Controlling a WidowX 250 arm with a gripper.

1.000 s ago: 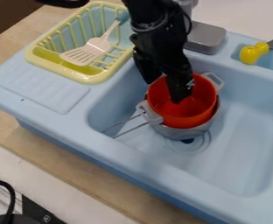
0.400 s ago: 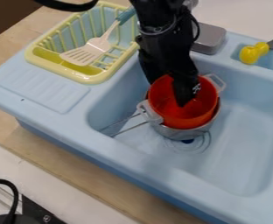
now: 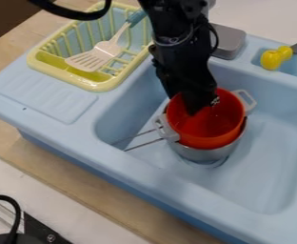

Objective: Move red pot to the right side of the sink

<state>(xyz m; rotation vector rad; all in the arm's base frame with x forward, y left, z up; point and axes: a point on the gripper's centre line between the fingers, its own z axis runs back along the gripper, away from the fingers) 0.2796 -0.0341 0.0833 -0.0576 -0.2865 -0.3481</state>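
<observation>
and here's the red pot [image 3: 224, 119] in the basin of the blue sink [image 3: 259, 157], sitting nested in the grey pan [image 3: 205, 153]! take the pot as the clock's middle: one handle points to 2 o'clock, the other to between 8 and 9, and the pan's wire handle [image 3: 141, 145] runs out toward 8. down comes the black arm [image 3: 183, 57] from 12, its gripper [image 3: 199, 107] dipping inside the pot, over on the 11 o'clock part. is it spread, pressed together or pinching the rim? can't tell from here, folks! out at 10 to 11 stands the yellow rack [image 3: 95, 86], the spatula [image 3: 94, 58] lying in it, while the grey block [image 3: 228, 42] is between 12 and 1, and the yellow toy [image 3: 272, 59] sits in its little recess between 1 and 2.
</observation>
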